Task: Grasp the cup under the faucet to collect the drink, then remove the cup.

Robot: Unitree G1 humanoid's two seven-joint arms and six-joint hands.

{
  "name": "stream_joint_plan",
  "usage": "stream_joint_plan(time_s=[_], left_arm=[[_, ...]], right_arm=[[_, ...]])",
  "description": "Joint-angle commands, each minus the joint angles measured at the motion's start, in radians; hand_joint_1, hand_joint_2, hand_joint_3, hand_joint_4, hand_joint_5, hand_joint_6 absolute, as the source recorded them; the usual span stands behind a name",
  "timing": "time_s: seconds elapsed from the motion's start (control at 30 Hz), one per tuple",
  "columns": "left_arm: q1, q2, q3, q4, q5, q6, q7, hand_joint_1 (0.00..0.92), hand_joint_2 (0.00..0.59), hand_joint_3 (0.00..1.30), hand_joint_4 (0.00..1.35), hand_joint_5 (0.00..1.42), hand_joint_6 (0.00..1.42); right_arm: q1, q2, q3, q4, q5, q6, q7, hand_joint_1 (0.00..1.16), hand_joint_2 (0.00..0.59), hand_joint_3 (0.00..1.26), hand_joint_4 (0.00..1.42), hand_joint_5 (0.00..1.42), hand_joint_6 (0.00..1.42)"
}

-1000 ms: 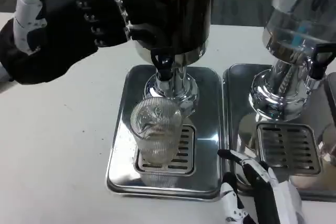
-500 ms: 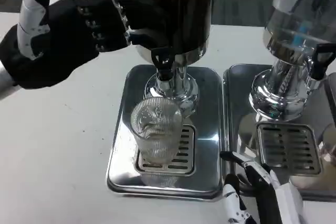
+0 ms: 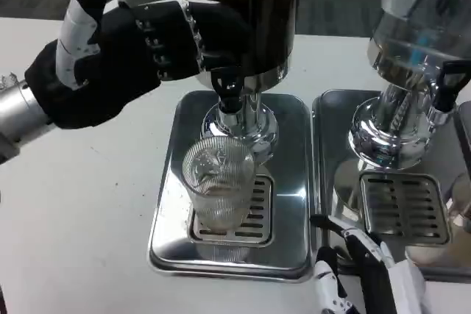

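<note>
A clear ribbed cup (image 3: 218, 185) stands upright on the drain grate of a steel drip tray (image 3: 168, 233), right below the black faucet (image 3: 227, 87) of a dark drink dispenser (image 3: 243, 12). My left hand (image 3: 121, 56) is raised at the dispenser's left side, its fingers reaching to the body just above the faucet. It holds nothing that I can see. My right hand (image 3: 364, 270) sits low at the tray's right front corner, fingers apart and empty, a short way right of the cup.
A second dispenser (image 3: 419, 27) with a clear tank stands on its own steel tray (image 3: 441, 262) at the right, with a black tap (image 3: 445, 86). White table surface spreads to the left of the trays.
My left hand has shifted right and a little down, closer to the faucet. The right hand has hardly moved. The cup has not moved.
</note>
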Motion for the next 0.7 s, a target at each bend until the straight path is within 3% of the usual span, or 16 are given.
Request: stream_joint_plan(time_s=[0.03, 0.7], left_arm=[[-0.025, -0.014, -0.013, 0.017, 0.024, -0.027, 0.01, 0.0, 0.076, 0.37, 0.25, 0.19, 0.29], [0.009, -0.085, -0.05, 0.024, 0.053, -0.05, 0.037, 0.0, 0.094, 0.28, 0.14, 0.15, 0.26]], right_arm=[[0.01, 0.009, 0.0, -0.006, 0.008, -0.012, -0.01, 0.21, 0.509, 0.32, 0.23, 0.16, 0.03], [0.025, 0.008, -0.001, -0.017, 0.001, -0.011, -0.012, 0.21, 0.509, 0.32, 0.23, 0.16, 0.03]])
